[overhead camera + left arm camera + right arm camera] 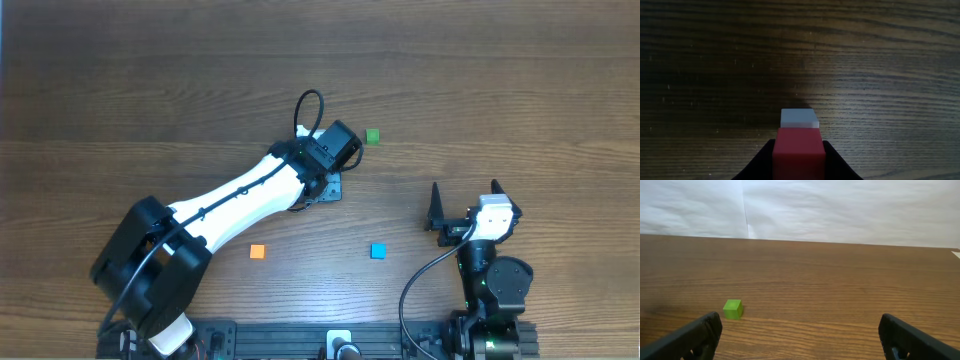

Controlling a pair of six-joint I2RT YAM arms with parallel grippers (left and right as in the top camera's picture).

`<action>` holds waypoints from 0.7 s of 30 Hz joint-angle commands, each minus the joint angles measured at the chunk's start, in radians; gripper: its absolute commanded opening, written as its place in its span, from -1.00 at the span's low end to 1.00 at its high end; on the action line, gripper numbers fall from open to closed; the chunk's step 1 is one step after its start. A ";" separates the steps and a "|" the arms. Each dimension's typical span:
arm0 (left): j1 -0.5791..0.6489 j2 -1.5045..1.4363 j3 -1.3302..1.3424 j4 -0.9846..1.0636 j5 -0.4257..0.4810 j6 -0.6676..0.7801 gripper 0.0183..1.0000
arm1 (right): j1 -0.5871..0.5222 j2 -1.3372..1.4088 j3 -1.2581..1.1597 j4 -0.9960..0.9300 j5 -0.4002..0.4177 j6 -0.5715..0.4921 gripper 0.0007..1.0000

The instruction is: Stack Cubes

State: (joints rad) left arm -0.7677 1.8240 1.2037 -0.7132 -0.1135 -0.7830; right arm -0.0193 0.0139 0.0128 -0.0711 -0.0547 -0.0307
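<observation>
Left end effector [799, 162] clamped on the red cube [798, 145], white cube [799, 118] just beyond it on the bench [715, 60].
Likely step: setting red onto white, the left arm's job; can't tell if the two touch. Right end effector [800, 322] wide, holding nothing, well apart, with the green cube [733, 308] ahead of it. Orange cube [257, 252] and blue cube [377, 250] lie loose near the arm bases.

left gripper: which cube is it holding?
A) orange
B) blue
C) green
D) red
D: the left wrist view shows the red cube clamped in the left gripper, while the green cube, blue cube and orange cube lie free on the table.
</observation>
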 commanded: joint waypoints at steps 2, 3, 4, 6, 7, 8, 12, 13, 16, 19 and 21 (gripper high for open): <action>-0.003 0.026 -0.006 0.003 -0.023 -0.010 -0.90 | -0.006 -0.008 -0.008 0.002 -0.014 -0.004 0.98; -0.003 0.029 -0.006 0.004 -0.023 -0.010 -0.90 | -0.006 -0.008 -0.008 0.002 -0.014 -0.004 0.98; -0.003 0.030 -0.006 0.004 -0.023 -0.010 -0.90 | -0.006 -0.008 -0.008 0.002 -0.014 -0.004 0.98; -0.003 0.031 -0.006 0.008 -0.023 -0.010 -0.89 | -0.006 -0.008 -0.008 0.002 -0.014 -0.004 0.98; -0.003 0.031 -0.006 0.012 -0.023 -0.010 -0.89 | -0.006 -0.008 -0.008 0.002 -0.014 -0.004 0.99; -0.003 0.031 -0.006 0.015 -0.023 -0.010 -0.89 | -0.006 -0.008 -0.008 0.002 -0.014 -0.004 0.98; -0.003 0.032 -0.006 0.019 -0.023 -0.010 -0.88 | -0.006 -0.008 -0.008 0.002 -0.014 -0.004 0.98; -0.003 0.032 -0.006 0.019 -0.023 -0.010 -0.87 | -0.006 -0.008 -0.008 0.002 -0.014 -0.004 0.98; -0.003 0.032 -0.006 0.019 -0.024 -0.010 -0.83 | -0.006 -0.008 -0.008 0.002 -0.014 -0.004 0.99; -0.003 0.034 -0.006 0.019 -0.024 -0.010 -0.77 | -0.006 -0.008 -0.008 0.002 -0.014 -0.004 0.98; -0.003 0.034 -0.006 0.019 -0.027 -0.010 -0.67 | -0.006 -0.008 -0.008 0.002 -0.014 -0.004 0.99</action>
State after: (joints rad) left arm -0.7677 1.8412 1.2037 -0.6975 -0.1215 -0.7830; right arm -0.0193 0.0139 0.0128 -0.0711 -0.0547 -0.0311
